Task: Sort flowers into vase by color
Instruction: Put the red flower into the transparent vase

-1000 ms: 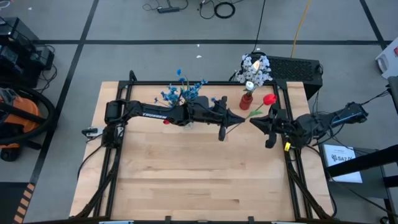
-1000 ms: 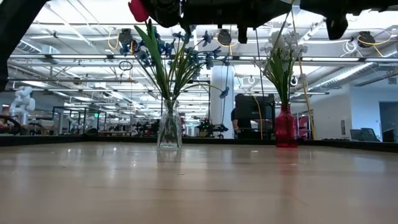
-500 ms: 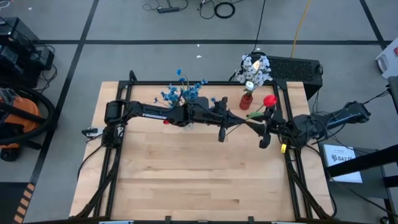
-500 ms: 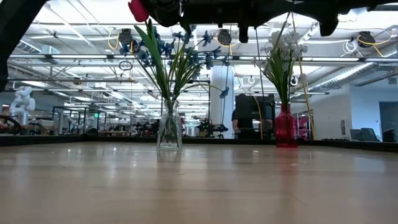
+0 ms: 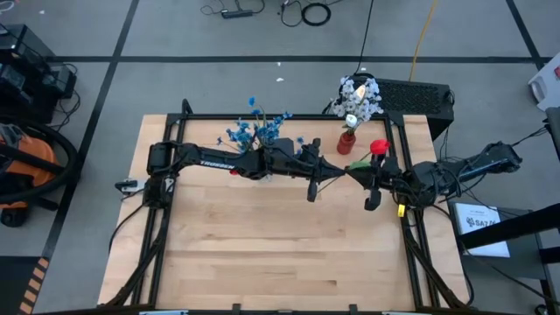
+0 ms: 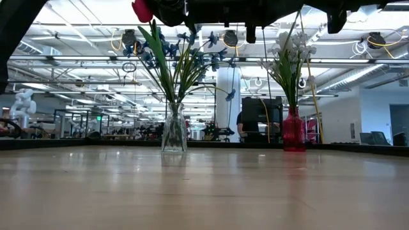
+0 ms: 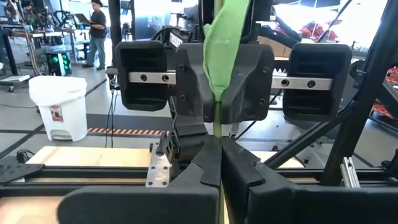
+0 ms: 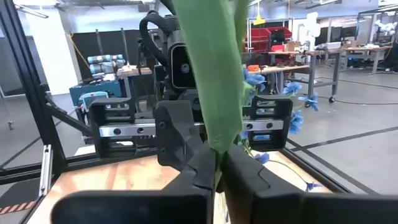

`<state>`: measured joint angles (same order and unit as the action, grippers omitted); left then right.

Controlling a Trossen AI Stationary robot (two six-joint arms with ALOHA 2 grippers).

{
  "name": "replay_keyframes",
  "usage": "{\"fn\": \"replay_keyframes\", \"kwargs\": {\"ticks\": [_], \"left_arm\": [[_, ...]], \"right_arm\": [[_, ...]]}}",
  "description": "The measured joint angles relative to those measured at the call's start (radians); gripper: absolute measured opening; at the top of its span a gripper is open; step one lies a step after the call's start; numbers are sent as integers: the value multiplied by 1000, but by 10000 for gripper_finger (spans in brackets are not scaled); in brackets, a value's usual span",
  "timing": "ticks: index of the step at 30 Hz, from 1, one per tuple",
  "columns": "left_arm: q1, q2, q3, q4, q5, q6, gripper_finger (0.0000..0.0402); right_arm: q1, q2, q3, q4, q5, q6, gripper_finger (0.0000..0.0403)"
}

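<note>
From overhead I see both arms meeting nose to nose above the rear half of the wooden table (image 5: pixel 262 254), sharing one red flower (image 5: pixel 378 146) between them. The left gripper (image 5: pixel 325 169) reaches in from the left, and its own wrist camera shows me its two dark fingers (image 7: pixel 208 165) pressed together on the green stem (image 7: pixel 217 118). The right gripper (image 5: pixel 360 176) comes in from the right; its wrist camera shows its fingers (image 8: pixel 205 165) likewise closed on the same stem, where a broad green leaf (image 8: pixel 211 74) rises in front of the lens. Each wrist view also shows the opposing gripper face-on directly behind the stem. The flower's red head sits just above the right gripper, near the red vase (image 5: pixel 347 142), which holds the pale white-lilac flowers (image 5: pixel 359 94) at the table's back edge. To its left the clear glass vase (image 6: pixel 174 130) carries the blue flowers (image 5: pixel 260 129), partly covered by the left arm. In the table-level view both vases stand upright and well apart, while the arms cross the top of the picture. A second red bud (image 6: pixel 142 10) shows there beside the left arm.
</note>
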<state>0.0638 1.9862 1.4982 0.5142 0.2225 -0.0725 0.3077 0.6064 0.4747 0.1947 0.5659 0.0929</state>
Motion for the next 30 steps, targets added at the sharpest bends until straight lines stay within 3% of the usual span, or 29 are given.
{"fn": "replay_keyframes", "kwargs": {"ticks": [7, 13, 17, 23, 30], "left_arm": [[-1, 0, 0, -9, 5, -104, 47], [-12, -16, 0, -34, 12, -106, 102], [-29, -76, 0, -138, 3, -46, 114], [-68, -223, 0, -441, -244, 39, 115], [-62, -422, -30, -610, -279, 102, 115]], "right_arm": [[0, 0, 0, -5, 1, 0, 4], [0, 0, 0, -6, 1, 0, 2], [-1, 0, 1, -5, 18, 0, 2], [-1, 0, 1, -6, 12, 3, 2], [-1, 27, 1, 4, 12, 46, 2]]}}
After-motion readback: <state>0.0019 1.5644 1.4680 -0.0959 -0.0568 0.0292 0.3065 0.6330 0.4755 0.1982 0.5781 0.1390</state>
